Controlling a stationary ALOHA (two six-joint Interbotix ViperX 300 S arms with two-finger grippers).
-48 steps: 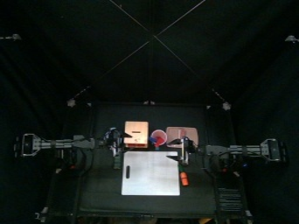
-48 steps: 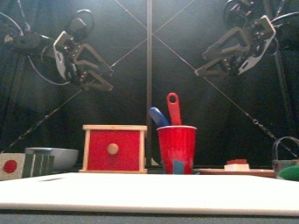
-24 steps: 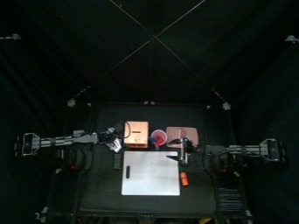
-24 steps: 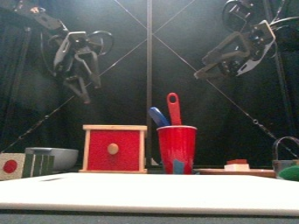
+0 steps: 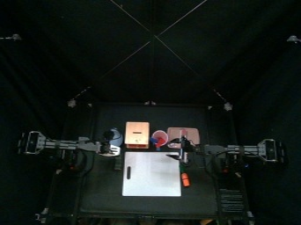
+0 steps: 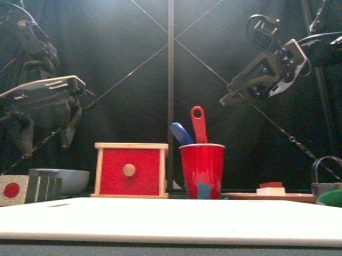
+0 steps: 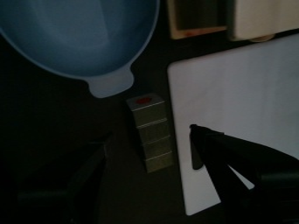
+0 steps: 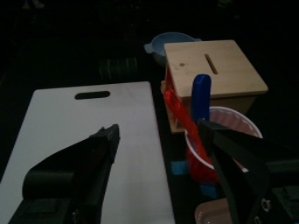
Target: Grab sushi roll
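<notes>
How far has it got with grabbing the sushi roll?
Nothing is grabbed yet: the roll lies on the table beside the board, near the bowl. In hand: the left gripper hangs open above it, empty. The right gripper, also open, hangs by the board. Left: lowering, closing on the roll, lifting.

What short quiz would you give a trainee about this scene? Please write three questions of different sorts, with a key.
1. True or false: the left end effector is holding the red cup.
2. What stands in the red cup?
A) a red utensil and a blue utensil
B) a banana
C) nothing
3. Fill in: the left wrist view shows, near the white board, a blue ____.

Key:
1. False; its jaws stand open and empty.
2. A
3. bowl
</notes>
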